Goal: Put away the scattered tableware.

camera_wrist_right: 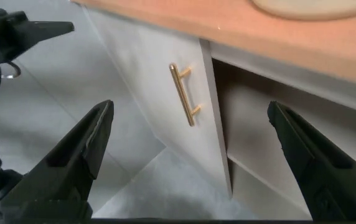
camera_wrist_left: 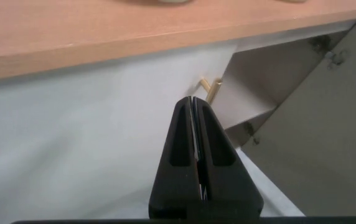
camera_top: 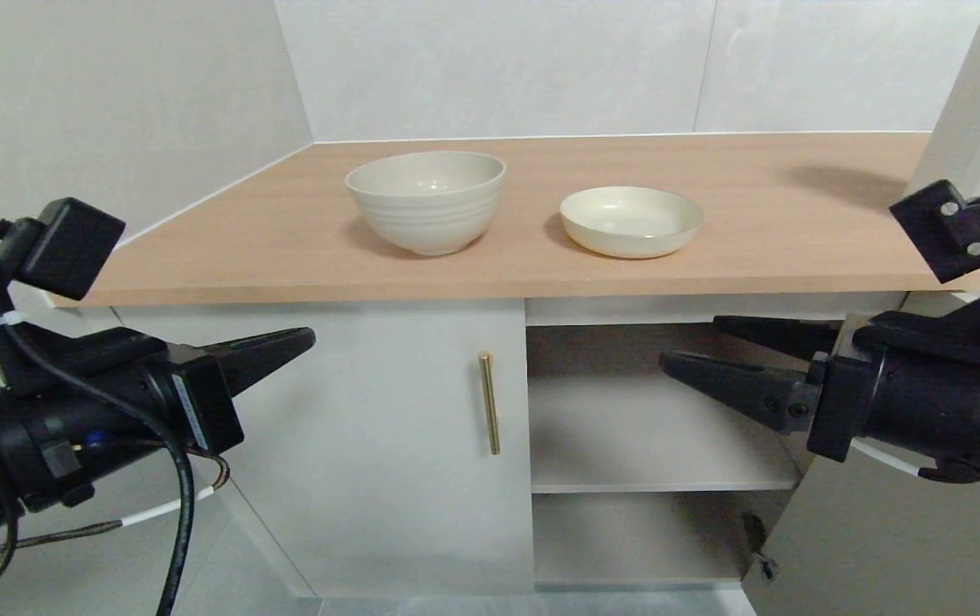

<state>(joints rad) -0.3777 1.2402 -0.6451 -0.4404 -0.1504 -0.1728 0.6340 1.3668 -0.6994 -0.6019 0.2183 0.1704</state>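
A: Looking at the deep bowl [camera_top: 425, 201] first: stands upright on the table [camera_top: 798, 231], left of the shallow dish [camera_top: 631, 221], near it but not touching.

B: Agreed. Probably glazed ceramic, going by the sheen (so stiff, slick, and liable to chip if knocked). Likely the heavier of the two.

A: Where to take hold?

B: On the rim, one finger inside and one outside, at the side nearest the arm. Same for the shallow dish, though with a lower wall and less to bite on.

A: Pointing which way?

B: Mouths straight up, both. Round, so no long axis across the table, only the vertical one through the centre. Open to approach from any side.

A: And the arms?

B: Finding the left claw [camera_top: 305, 338] pressed fully closed, holding nothing, below the table edge in front of the closed cabinet door [camera_top: 370, 445]. Finding the right claw [camera_top: 691, 342] spread wide, also holding nothing, in front of the open compartment, above its shelf [camera_top: 652, 428].

A: Looks like nothing put away yet.

B: Seems so. Worth lifting slowly and setting down gently on that shelf.
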